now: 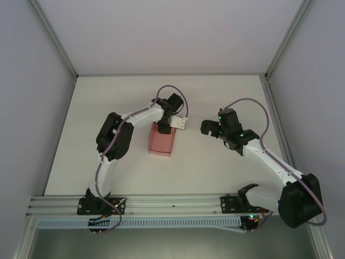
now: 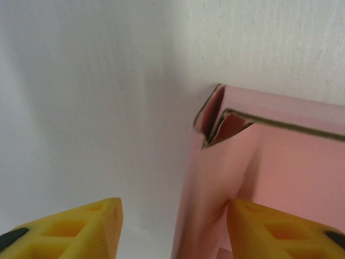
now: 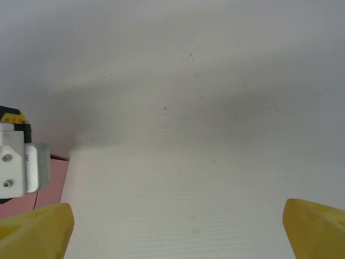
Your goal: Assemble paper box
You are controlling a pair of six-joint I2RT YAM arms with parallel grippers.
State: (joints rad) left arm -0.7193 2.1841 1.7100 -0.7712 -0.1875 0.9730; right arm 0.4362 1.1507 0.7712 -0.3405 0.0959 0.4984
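Where the left gripper [image 2: 173, 222] straddles its wall, the paper box [image 2: 291, 162] stands.

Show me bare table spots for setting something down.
Free: the far strip of the table along the back wall, the left side beyond the left arm, and the near middle between the arm bases. Crowded: the centre, where the left gripper sits at the paper box and the right gripper hangs beside.

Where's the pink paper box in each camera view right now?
Top external: centre of the table, paper box with the left gripper at its far end.
Left wrist: right half, its corner beyond the yellow fingers.
Right wrist: pink sliver at the left edge.
Shared landmark: the left gripper, its white housing beside that sliver.
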